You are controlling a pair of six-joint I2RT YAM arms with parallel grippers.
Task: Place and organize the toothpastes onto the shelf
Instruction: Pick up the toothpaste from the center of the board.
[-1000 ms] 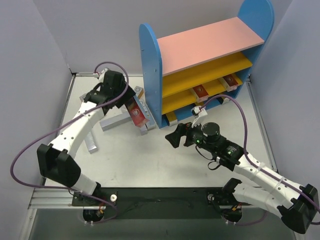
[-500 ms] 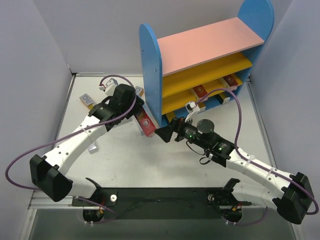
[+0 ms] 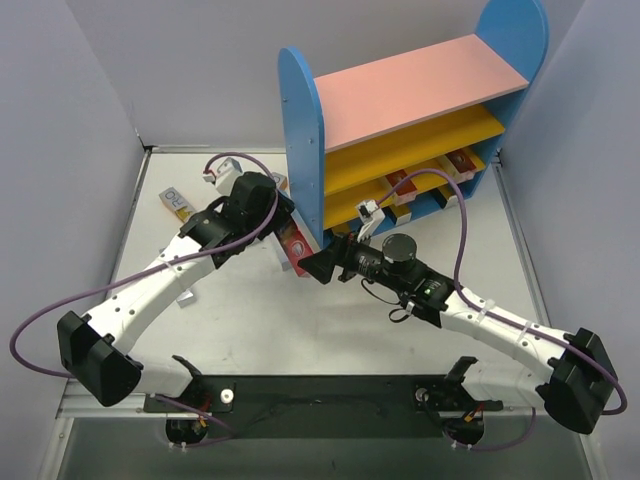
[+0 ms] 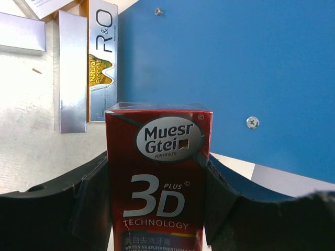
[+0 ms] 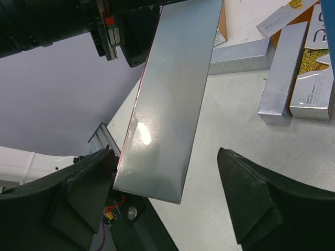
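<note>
Left arm stretches from its base at the near left edge diagonally across the table, wrist ending just beside the shelf at its blue left side panel. The left gripper pinches a red toothpaste box by its long sides; wrist view shows the front w/ "Muesr Gtei" and "3D Technology", black fingers pressed to both edges. The box hangs above the table, tilted, its free end toward the right arm.

Right arm runs from the near right corner leftward, high over the table, purple cable looping up in front of the shelf. The right gripper points left at the box, jaws spread wide. In its wrist view the box's silver side sits btwn the pads: the right one well apart; can't tell if the left one touches.

Other toothpastes: silver boxes lie flat on the table by the shelf's left foot, an "R&O" box among them. Another box lies at the far left. Two red boxes show under the yellow boards.

Hard to see: the held box's lower end is cut off in the left wrist view, small print unreadable. Top view hides left fingers under the wrist. Boards cover most of the shelf's lower levels.
</note>
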